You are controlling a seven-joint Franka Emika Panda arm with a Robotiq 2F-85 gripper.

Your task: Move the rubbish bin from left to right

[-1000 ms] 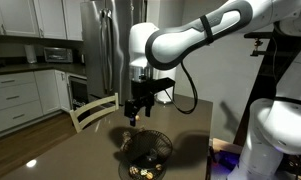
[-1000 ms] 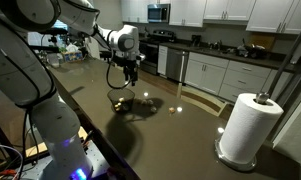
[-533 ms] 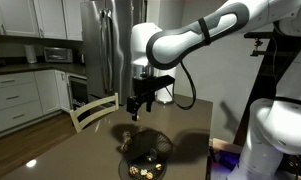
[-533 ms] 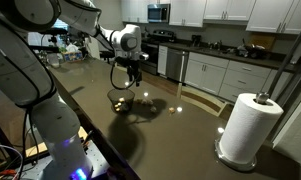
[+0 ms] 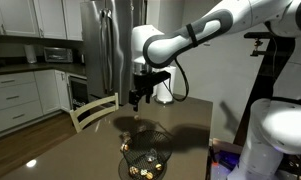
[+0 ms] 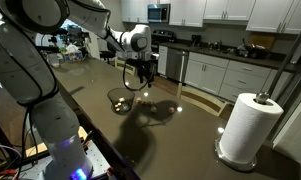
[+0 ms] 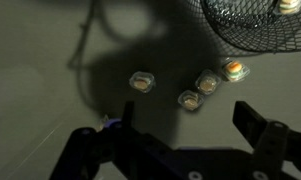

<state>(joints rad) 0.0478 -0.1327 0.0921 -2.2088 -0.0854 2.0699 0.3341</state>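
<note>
The rubbish bin, a small round black wire-mesh basket, stands on the dark table with small wrapped sweets in it. It also shows in an exterior view and at the top right of the wrist view. My gripper hangs above the table, apart from the bin and beyond it. It is also in an exterior view. In the wrist view the gripper is open and empty, over several small wrapped sweets on the table beside the bin.
A white paper towel roll stands near the table's edge. The white rounded base of my arm sits beside the table. A chair back stands at the table's side. Kitchen cabinets line the walls.
My gripper has moved away from the bin, still open and empty. The bin has not moved.
</note>
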